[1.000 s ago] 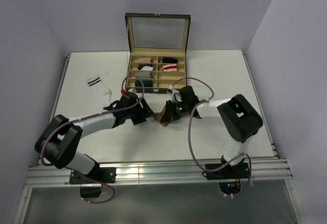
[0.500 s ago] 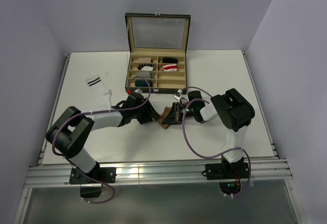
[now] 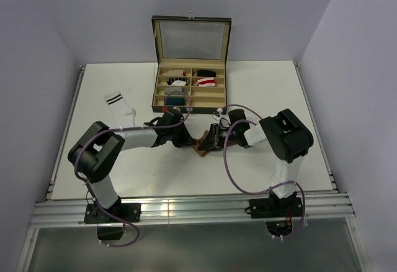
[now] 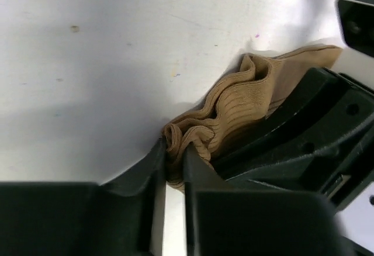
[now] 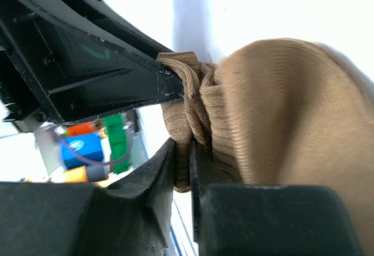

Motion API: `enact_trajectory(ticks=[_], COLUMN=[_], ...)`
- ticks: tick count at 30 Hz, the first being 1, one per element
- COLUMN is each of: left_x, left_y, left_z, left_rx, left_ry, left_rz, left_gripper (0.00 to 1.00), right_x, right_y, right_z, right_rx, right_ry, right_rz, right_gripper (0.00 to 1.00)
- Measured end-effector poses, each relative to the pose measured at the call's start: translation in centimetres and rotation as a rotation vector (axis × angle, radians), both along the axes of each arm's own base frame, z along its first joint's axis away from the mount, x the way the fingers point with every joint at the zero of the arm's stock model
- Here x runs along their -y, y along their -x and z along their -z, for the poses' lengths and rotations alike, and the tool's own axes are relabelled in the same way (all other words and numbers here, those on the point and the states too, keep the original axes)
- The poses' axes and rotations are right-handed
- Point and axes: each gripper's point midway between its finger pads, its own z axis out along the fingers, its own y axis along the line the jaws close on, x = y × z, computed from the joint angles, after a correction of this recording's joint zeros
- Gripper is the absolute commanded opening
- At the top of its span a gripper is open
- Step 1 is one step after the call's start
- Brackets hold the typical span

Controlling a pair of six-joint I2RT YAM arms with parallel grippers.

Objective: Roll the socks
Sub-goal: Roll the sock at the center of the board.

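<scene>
White tabletop (image 3: 279, 98) between pale walls, seen from above, with your two arms reaching inward to meet near its middle. At far left, the white sock (image 3: 121, 109) with two dark cuff stripes lies flat on the table, well apart from both grippers. To its right, your left arm lies low across the surface. The left gripper (image 3: 188, 140) sits at the left edge of the tan sock (image 3: 200, 148), which is bunched on the table just in front of the box (image 3: 189, 108). The left wrist view shows its fingers (image 4: 201, 177) nearly closed, pinching a wad of ribbed folds between the tips. Behind the sock, the box stands with its glass lid upright. The red-and-white sock (image 3: 206, 83) lies in a compartment of its right column, and small dark and pale bundles fill other compartments. Right of the tan sock, your right gripper (image 3: 208, 143) faces the left one, almost touching it. The right wrist view shows its fingers (image 5: 158, 168) drawn close together, nipping a fold at the sock's edge. The rest of the fabric bulges as a rounded mass to the right of the tips.
</scene>
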Motion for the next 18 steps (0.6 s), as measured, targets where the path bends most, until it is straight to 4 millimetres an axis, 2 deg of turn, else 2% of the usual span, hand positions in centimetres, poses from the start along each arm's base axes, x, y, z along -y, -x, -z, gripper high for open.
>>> enact_trajectory(ticks=[3,4,9,12,14,18], left_x=[0.4,0.4,0.0,-0.4,-0.6,-1.1], left_y=[-0.1,-0.1,-0.2,-0.4,-0.4,-0.7], left_z=[0.0,0.0,-0.1,-0.1,-0.2,-0.2], left_rx=[-0.009,-0.013,-0.019,-0.017,-0.018,-0.017], left_ry=[-0.013,-0.021,-0.07,-0.105,-0.125,-0.153], left_rz=[0.012,0.016,0.02,0.021,0.025,0.021], left_gripper=[0.01,0.01,0.01,0.01,0.01,0.01], right_x=[0.6,1.0,3.3,5.1,6.0,7.4], right_y=[-0.5,-0.8,-3.2,-4.6,-5.3,-5.2], right_z=[-0.8,-1.3,-5.5,-6.8,-6.3,-2.8], right_rx=[0.053,0.086,0.29,0.362,0.358,0.282], right_ry=[0.075,0.108,0.242,0.335,0.401,0.525], right_rz=[0.039,0.062,0.21,0.313,0.351,0.366], right_gripper=[0.42,0.44,0.48,0.47,0.44,0.39])
